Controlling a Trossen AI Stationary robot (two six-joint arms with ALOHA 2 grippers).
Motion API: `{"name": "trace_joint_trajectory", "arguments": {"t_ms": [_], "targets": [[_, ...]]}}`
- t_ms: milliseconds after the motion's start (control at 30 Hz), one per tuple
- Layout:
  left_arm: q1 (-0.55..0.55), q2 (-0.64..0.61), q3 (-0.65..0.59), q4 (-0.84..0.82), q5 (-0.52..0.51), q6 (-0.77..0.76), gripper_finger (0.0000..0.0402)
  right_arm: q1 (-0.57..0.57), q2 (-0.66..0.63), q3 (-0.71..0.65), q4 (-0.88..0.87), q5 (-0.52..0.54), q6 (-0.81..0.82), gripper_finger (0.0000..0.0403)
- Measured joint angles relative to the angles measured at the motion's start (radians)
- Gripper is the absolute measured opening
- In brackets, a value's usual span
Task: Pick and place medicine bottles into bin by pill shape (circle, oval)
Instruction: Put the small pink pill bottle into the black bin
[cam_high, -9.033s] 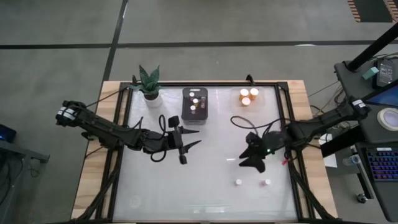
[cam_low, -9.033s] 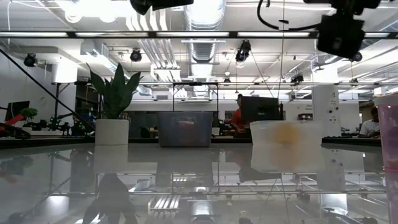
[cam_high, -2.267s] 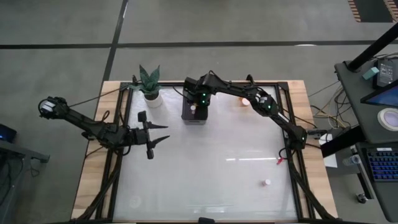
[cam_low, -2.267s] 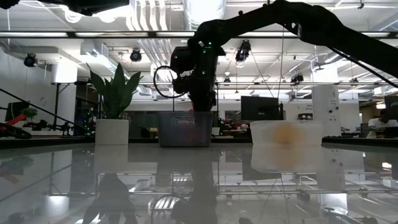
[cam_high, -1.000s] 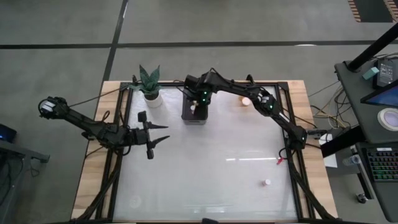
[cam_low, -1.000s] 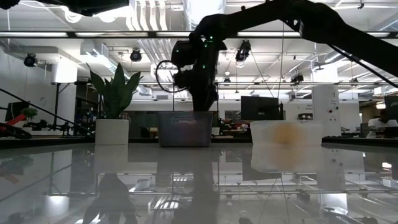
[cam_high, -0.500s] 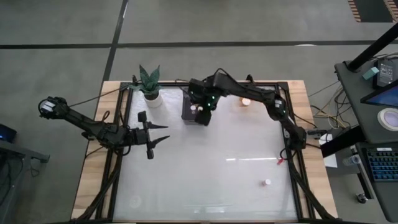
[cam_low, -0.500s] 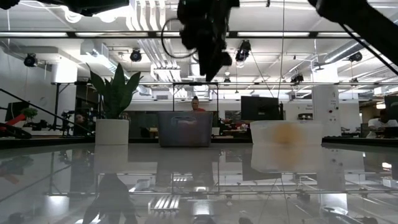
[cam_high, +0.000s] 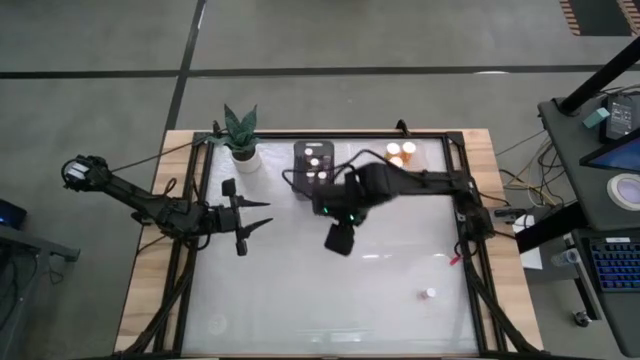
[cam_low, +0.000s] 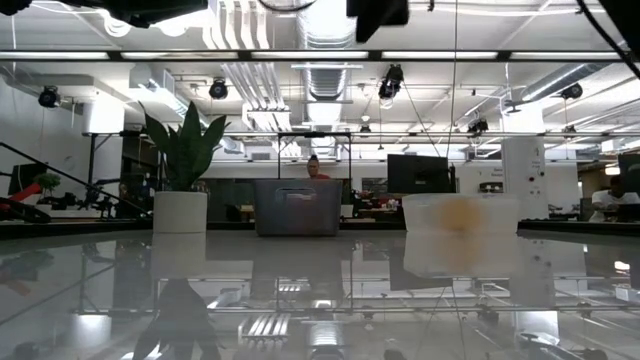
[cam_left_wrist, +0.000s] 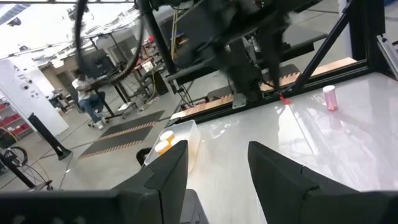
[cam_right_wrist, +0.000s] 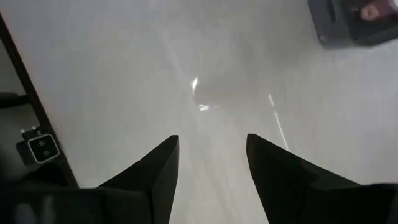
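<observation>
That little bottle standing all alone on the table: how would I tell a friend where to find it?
Start at the glass table seen from above and go to its near right corner, far from the dark bin and clear bin along the back edge. The lone bottle stands there, small, pinkish and white-capped, with bare glass around it; every other bottle sits inside a bin.

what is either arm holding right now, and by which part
Nothing is held. The right end effector shows open fingers with only bare table between them, over mid-table. The left end effector waits open and empty near the table's left side.

On the bench (cam_high: 300, 290), a potted plant (cam_high: 240, 135), dark bin (cam_high: 313, 165) and clear bin (cam_high: 402, 153) line the far edge; one bottle (cam_high: 430, 294) stands near-right.
</observation>
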Motion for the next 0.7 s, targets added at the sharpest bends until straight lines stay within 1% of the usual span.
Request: {"name": "trace_joint_trajectory", "arguments": {"t_ms": [67, 167, 400, 600, 700], "targets": [[0.0, 0.0, 0.0, 0.0, 0.0, 0.0, 0.0153, 0.047, -0.015, -0.001, -0.006, 0.044, 0.056, 0.0179], [0.0, 0.006, 0.0, 0.0, 0.0, -0.001, 0.0153, 0.11, -0.033, -0.002, -0.024, 0.073, 0.149, 0.0179], [0.0, 0.024, 0.001, 0.009, 0.0, -0.003, 0.0153, 0.248, -0.051, -0.003, -0.02, 0.077, 0.362, 0.0179], [0.0, 0.035, 0.002, 0.05, 0.002, -0.002, 0.0153, 0.361, -0.051, -0.015, -0.02, 0.077, 0.518, 0.0179], [0.0, 0.057, 0.001, 0.122, 0.046, -0.026, 0.0153, 0.416, -0.05, -0.041, -0.019, 0.077, 0.604, 0.0179]]}}
